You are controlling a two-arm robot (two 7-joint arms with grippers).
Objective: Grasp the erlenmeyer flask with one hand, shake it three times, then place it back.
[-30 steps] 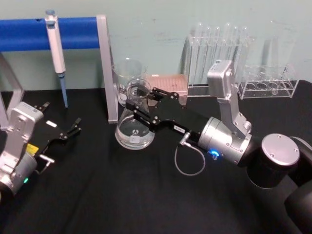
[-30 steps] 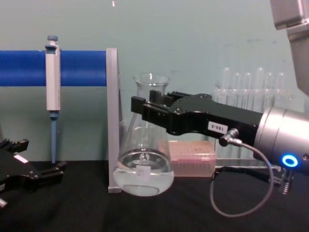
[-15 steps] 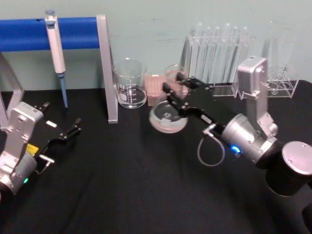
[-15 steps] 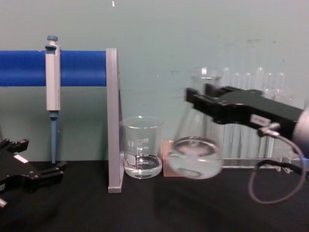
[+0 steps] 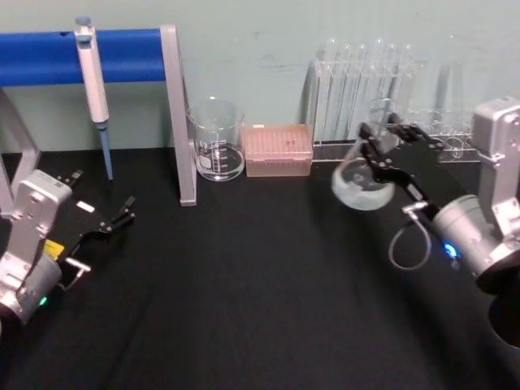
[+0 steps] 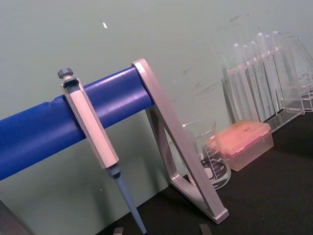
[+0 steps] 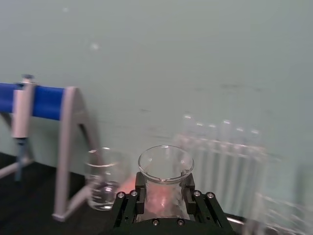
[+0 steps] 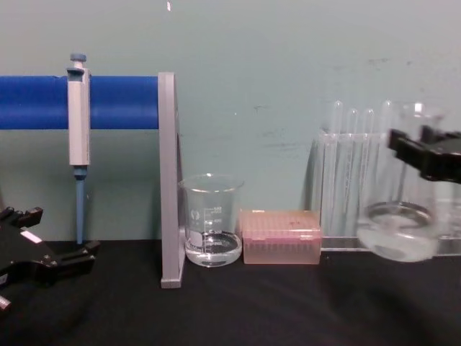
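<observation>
The erlenmeyer flask [image 5: 357,185] hangs tilted above the black table, in front of the test tube rack, with a little clear liquid in its wide base [image 8: 398,229]. My right gripper [image 5: 380,146] is shut on its neck, reaching in from the right. In the chest view the black fingers [image 8: 425,155] clamp the neck at the right edge. The right wrist view looks down on the rimmed mouth [image 7: 165,164] between the two fingers [image 7: 128,201]. My left gripper [image 5: 101,193] rests open at the table's left side, holding nothing.
A blue bar on a grey frame post [image 5: 180,114] carries a pipette [image 5: 93,77] at the back left. A glass beaker [image 5: 217,142] and a pink box [image 5: 278,150] stand by the wall. Test tube racks [image 5: 357,89] line the back right.
My right gripper has swung the flask rightward, from beside the grey post, past the pink box, to in front of the test tube rack. The left arm has not moved.
</observation>
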